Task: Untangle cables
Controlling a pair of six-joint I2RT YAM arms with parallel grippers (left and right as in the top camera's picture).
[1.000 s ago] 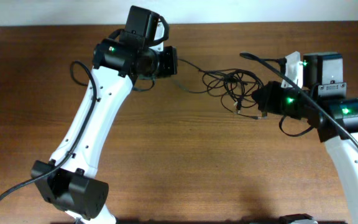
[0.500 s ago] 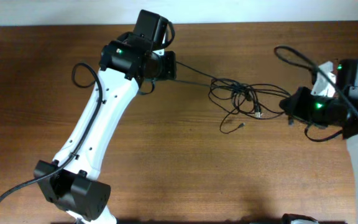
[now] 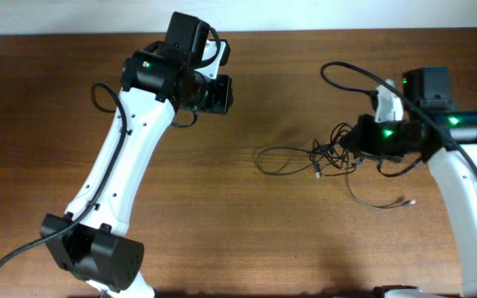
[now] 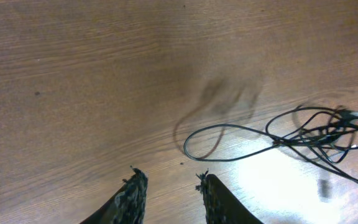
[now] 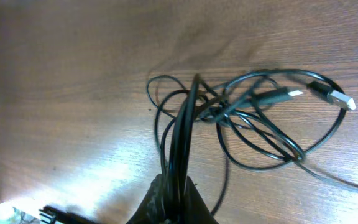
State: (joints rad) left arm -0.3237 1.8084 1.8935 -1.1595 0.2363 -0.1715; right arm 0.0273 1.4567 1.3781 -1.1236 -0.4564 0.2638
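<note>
The cables (image 3: 323, 156) are a loose tangle of thin black cords hanging above the wooden table, right of centre. One loop (image 3: 265, 159) reaches left and one strand trails to a plug (image 3: 407, 201) at the lower right. My right gripper (image 3: 353, 146) is shut on several strands at the tangle's right side. In the right wrist view the fingers (image 5: 175, 186) pinch a bundle of cords, and the tangle (image 5: 253, 118) with two plugs lies beyond them. My left gripper (image 3: 220, 92) is up and to the left, apart from the cables. Its fingers (image 4: 169, 185) are open and empty, with the loop (image 4: 219, 142) ahead of them.
The thicker black arm cable (image 3: 350, 81) arcs over the right arm. The table's far edge meets a white wall (image 3: 305, 15) at the top. The left arm (image 3: 118, 165) slants across the left half of the table.
The left gripper has let go of the cord that was stretched taut to it, and the cord now lies slack in a loop. The right gripper has moved left with the tangle.
</note>
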